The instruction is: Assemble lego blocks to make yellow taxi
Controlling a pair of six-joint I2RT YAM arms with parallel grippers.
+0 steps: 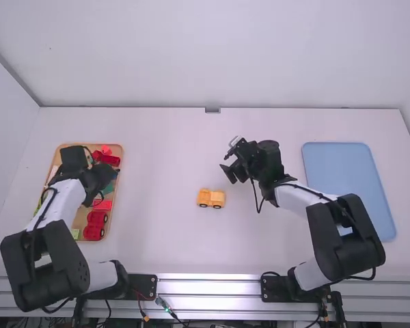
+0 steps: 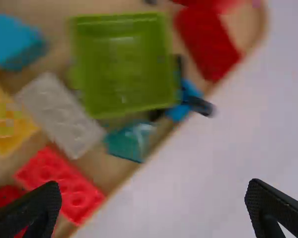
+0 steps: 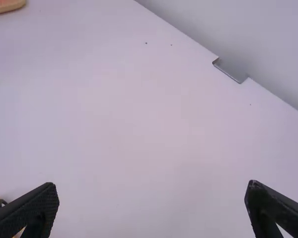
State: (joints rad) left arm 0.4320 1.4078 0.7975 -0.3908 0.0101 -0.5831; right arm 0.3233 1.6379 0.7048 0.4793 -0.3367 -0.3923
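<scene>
Selecting the next block appears to be the step in hand, with the taxi judged part-built. The wheeled yellow vehicle point(image 1: 210, 198) stands upright near the middle of the worktop point(image 1: 164, 171), apart from both grippers. The left gripper point(image 2: 154, 187) is over the wooden tray point(image 2: 120, 171), its jaws parted and holding nothing; the right gripper point(image 3: 152, 186), likewise released and empty, is beyond the vehicle and to its right. The next move probably calls for the left jaws to align with a suitable piece, perhaps the yellow block point(image 2: 7, 121), grip it by its sides and lift it straight up before carrying it to the vehicle; the right jaws could then steady the wheeled part during pressing. Edges: the yellow block lies close to the white block point(image 2: 62, 114), and the red block point(image 2: 62, 183) is also near, so a wide or slanted approach could catch a neighbour; the tray's raised rim calls for lift before sideways travel. Open room: bare worktop separates tray and vehicle, and more lies between the vehicle and the blue tray point(image 1: 348, 178), while the back wall point(image 1: 212, 68) is well apart from the vehicle.
</scene>
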